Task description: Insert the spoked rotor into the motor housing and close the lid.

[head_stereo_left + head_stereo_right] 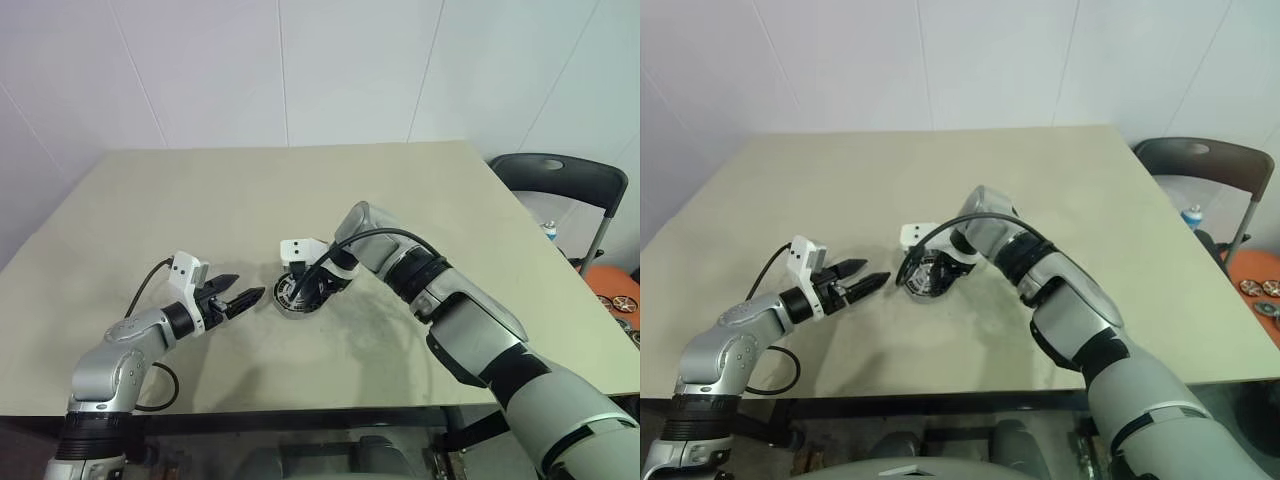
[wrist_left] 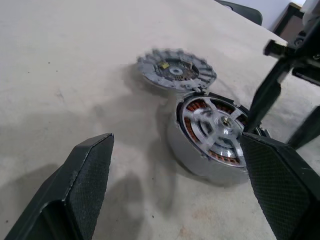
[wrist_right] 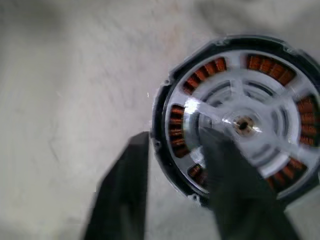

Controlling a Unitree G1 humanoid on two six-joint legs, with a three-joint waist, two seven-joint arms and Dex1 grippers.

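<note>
Over the motor housing (image 3: 240,120) you are seeing the right gripper (image 3: 175,165) standing apart astride its rim, spoked rotor (image 2: 216,125) inside; the left gripper (image 1: 243,297) is gaping wide nearby.

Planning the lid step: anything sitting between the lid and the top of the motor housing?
Yes. The right gripper hangs over the motor housing, one finger across the spoked rotor already seated in it. The lid lies flat on the table just beside the housing; nothing else visible between them.
</note>
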